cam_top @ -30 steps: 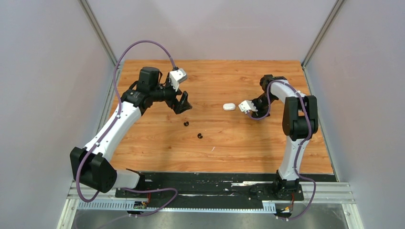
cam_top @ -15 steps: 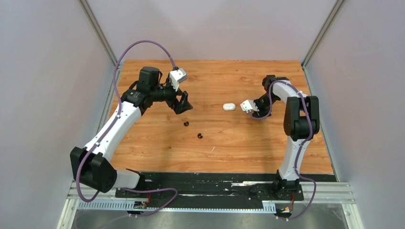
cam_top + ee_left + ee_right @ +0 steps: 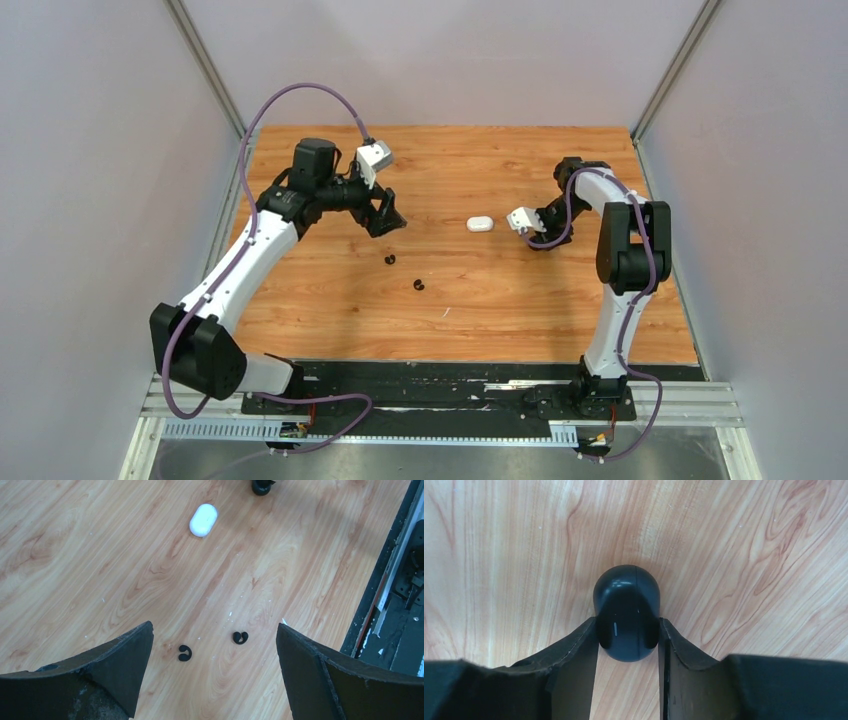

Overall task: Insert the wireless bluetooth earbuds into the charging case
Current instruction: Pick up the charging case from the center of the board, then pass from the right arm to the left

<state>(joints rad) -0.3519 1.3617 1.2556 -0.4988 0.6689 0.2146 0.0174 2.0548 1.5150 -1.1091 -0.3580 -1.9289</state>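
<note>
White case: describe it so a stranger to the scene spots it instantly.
On the wooden table, look near its middle. The white case lies free there, far larger than the black earbuds and pale, unlike the black case in the right end effector.

The top camera looks steeply down from high behind the near edge, taking in the whole brown wood-grain counter (image 3: 480, 300). The left wrist camera looks down from some height, sharing the white pill-shaped plastic case (image 3: 203, 519) and two tiny black plastic earbuds (image 3: 185, 653) with it. The right wrist camera sits very close on a glossy black rounded case (image 3: 626, 600), seemingly hidden from above.
</note>
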